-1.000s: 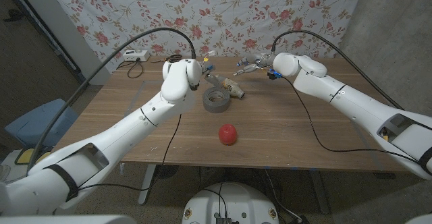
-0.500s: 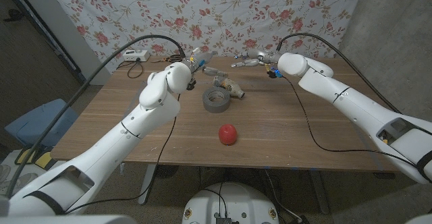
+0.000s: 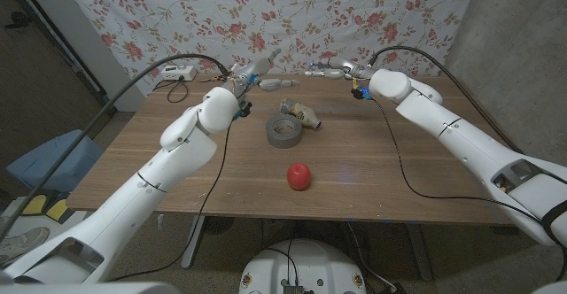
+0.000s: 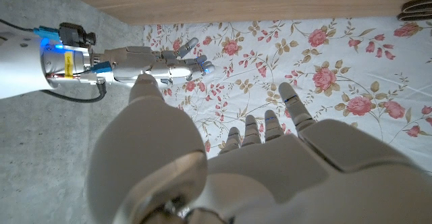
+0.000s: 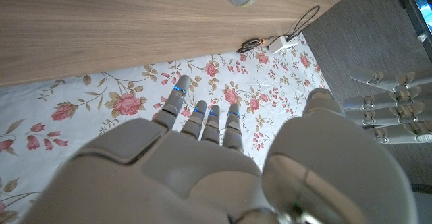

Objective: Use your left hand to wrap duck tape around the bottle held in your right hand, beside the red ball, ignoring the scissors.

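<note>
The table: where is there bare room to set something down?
The table is bare wood right of the red ball and on the left part, left of the tape roll. It is crowded in the middle toward the back, where the roll and the bottle lie close together. A white box sits at the back-left corner.

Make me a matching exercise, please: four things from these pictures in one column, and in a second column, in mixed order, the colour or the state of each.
Things:
1. ball
2. roll of tape
3. bottle
4. right robot hand

Colour or state:
a. lying on its side on the table
b. red
c. raised over the table's far edge, holding nothing
d. grey

Pairs: 1-b, 2-d, 3-a, 4-c
</note>
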Controlling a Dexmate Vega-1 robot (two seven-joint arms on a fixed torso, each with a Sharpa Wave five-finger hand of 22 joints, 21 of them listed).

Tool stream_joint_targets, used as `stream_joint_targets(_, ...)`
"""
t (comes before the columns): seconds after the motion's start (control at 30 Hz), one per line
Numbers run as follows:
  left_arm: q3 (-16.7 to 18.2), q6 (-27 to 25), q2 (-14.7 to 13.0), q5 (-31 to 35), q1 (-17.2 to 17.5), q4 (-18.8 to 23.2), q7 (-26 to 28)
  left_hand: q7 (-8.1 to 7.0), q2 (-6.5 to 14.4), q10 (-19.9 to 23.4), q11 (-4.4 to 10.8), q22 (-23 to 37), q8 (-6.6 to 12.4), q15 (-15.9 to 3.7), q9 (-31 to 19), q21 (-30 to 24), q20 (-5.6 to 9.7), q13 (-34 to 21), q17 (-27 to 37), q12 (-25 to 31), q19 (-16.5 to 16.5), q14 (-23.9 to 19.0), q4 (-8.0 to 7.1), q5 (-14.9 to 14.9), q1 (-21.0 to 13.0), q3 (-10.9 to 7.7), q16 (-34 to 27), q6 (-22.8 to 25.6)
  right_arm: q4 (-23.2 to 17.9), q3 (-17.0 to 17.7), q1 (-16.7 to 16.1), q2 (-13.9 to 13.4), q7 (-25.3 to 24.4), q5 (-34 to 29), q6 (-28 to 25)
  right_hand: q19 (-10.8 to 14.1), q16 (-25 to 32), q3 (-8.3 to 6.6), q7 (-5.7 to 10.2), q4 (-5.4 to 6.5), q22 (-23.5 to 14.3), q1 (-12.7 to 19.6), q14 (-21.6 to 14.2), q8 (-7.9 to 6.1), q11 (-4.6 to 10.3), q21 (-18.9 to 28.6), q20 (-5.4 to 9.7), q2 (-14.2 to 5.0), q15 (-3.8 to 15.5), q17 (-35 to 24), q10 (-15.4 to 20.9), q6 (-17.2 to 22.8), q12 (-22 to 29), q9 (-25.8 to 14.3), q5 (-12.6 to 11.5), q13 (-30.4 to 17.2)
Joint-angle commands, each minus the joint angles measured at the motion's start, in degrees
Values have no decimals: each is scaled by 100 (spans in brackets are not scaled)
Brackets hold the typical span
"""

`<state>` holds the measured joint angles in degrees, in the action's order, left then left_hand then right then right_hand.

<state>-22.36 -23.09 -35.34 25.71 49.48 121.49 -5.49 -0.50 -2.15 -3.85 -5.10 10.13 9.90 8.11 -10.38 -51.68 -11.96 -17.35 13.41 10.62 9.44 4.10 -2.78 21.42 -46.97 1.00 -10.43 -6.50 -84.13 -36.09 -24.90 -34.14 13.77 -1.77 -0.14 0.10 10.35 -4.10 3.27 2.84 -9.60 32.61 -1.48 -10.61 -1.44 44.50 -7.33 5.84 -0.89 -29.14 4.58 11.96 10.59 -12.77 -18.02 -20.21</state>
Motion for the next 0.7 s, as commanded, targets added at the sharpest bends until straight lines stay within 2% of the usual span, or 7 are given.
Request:
stream_joint_targets(0.03,437,1792,-164,-1379,234,-615,899,-54,14,-186,-20,19,24,15,-8,79,-27,34,-24,3,743,157,-86,-38,181,96,-22,-114,486,447,-188,222,33,824,654,-20,-42,34,-15,-18,-4,15,120,-16,10,-61,69,2,-7,59,-75,-61,-6,2,-39,21)
stream_joint_targets(0.17,514,2512,-144,-1836,235,-994,1028,-94,23,-200,-15,21,28,-3,-7,114,-27,55,-38,19,769,219,-118,-49,234,124,-18,-139,687,622,-254,334,132,1166,905,-50,-41,45,-19,-23,-3,26,176,-25,6,-105,138,-4,29,107,-74,-66,7,7,-45,43)
stream_joint_targets(0.43,593,3345,-101,-2541,260,-1473,1094,-157,36,-162,40,24,61,-19,-5,152,-23,88,-62,59,761,212,-164,-68,311,167,-49,-90,916,997,-450,525,239,1745,1205,-53,-19,60,-28,-32,-2,54,213,-51,16,-172,201,-26,109,206,-56,-39,32,18,-56,87)
stream_joint_targets(0.6,618,3823,-41,-3139,249,-1799,890,-229,115,-229,57,31,43,-44,-2,167,-11,138,-90,65,648,155,-270,-110,475,219,-100,-186,1095,1270,-596,702,302,2154,1372,-48,-6,74,-25,-34,-2,57,212,-66,11,-202,210,-27,84,255,-20,-12,51,23,-59,108)
stream_joint_targets(0.7,638,4001,7,-3484,262,-1937,751,-235,132,-225,47,33,47,-48,-2,170,-12,148,-95,72,628,150,-286,-118,498,225,-105,-186,1220,1453,-677,829,415,2448,1445,119,41,111,-52,-33,-7,50,122,-89,-33,-210,216,-28,39,367,87,34,95,34,-63,155)
